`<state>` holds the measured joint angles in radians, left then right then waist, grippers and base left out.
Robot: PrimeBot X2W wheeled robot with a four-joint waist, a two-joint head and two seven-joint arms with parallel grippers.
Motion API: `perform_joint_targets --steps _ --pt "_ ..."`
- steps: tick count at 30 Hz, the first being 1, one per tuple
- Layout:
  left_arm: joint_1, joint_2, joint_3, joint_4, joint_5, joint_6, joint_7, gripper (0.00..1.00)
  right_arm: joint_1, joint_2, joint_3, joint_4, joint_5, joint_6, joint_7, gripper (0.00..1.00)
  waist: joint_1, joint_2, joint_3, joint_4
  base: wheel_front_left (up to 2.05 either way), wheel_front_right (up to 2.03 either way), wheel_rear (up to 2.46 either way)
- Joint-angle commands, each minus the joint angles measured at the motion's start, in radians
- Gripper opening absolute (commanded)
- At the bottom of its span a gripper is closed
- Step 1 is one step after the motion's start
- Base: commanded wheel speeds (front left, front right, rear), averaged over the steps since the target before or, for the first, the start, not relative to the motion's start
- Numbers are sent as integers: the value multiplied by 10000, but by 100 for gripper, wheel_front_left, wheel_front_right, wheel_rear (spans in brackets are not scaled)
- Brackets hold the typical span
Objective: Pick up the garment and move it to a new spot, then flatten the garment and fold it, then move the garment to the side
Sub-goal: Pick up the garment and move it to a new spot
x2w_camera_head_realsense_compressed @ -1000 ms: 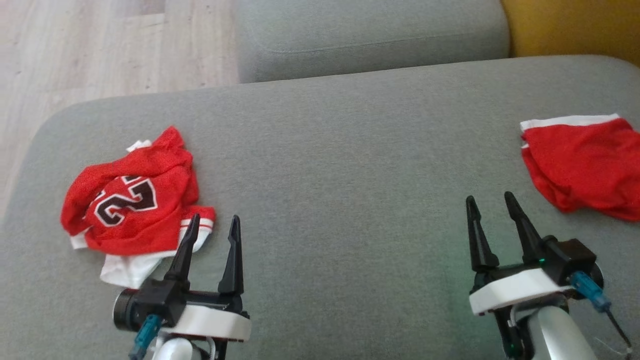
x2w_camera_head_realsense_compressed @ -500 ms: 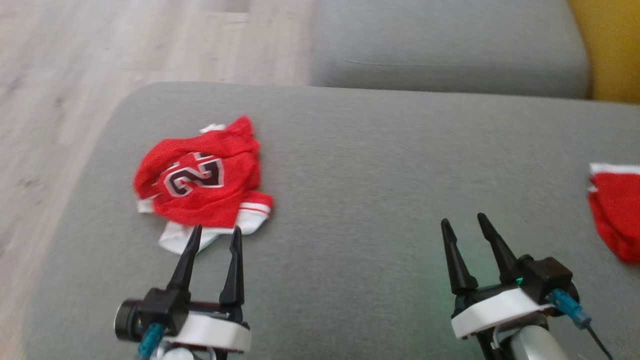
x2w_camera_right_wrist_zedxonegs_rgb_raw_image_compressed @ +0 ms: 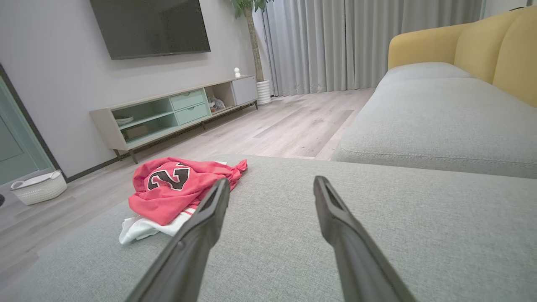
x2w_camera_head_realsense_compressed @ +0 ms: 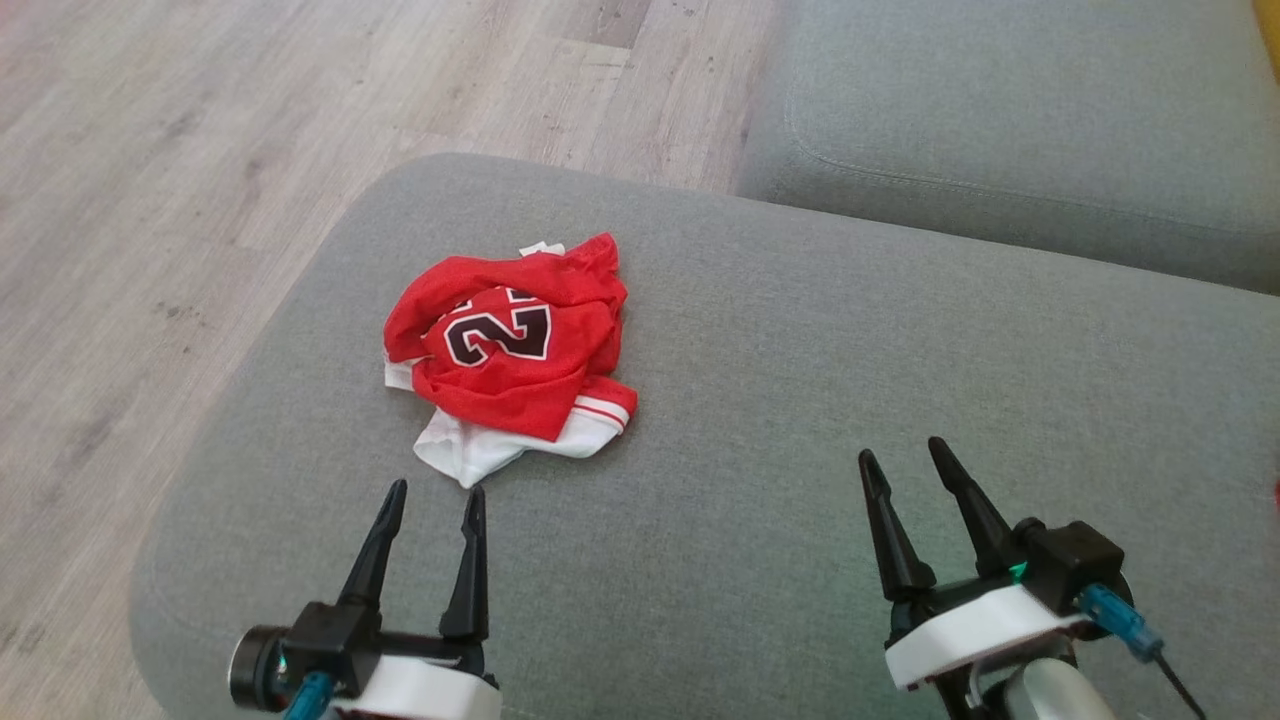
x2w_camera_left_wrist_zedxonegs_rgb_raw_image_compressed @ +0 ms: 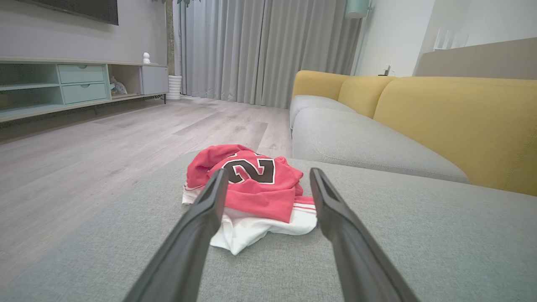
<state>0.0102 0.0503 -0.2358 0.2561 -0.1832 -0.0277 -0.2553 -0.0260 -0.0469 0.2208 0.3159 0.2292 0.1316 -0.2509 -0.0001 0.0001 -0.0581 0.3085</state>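
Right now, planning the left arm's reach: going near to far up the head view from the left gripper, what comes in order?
Left gripper → crumpled red garment → wood floor.

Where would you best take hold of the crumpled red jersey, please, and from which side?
Probably the white hem sticking out of the red jersey at its near edge, approached from the robot's side by the left gripper. It lies flat, free of the bunched heap, straight ahead of the open jaws.
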Motion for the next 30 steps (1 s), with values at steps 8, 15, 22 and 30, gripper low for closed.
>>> perform_joint_targets --steps 8,15,22,30 --pt "-956 159 -20 124 556 -357 -65 100 -336 -34 62 -374 17 -9 -109 100 1 -1 494 -433 0 0 0" --pt "-3240 568 -713 1534 1118 -760 457 100 -760 -34 -136 -608 -269 -9 -109 100 1 -1 1648 -1063 0 0 0" --pt "-5802 1031 -1178 3651 1235 -961 1808 100 -1249 -34 -160 -768 -394 -9 -109 100 1 -1 2686 -1719 0 0 0" --pt "-7404 1422 -1514 5660 1343 -910 2361 100 -1631 -34 -158 -898 -377 -9 -109 100 1 -1 3360 -2172 0 0 0"
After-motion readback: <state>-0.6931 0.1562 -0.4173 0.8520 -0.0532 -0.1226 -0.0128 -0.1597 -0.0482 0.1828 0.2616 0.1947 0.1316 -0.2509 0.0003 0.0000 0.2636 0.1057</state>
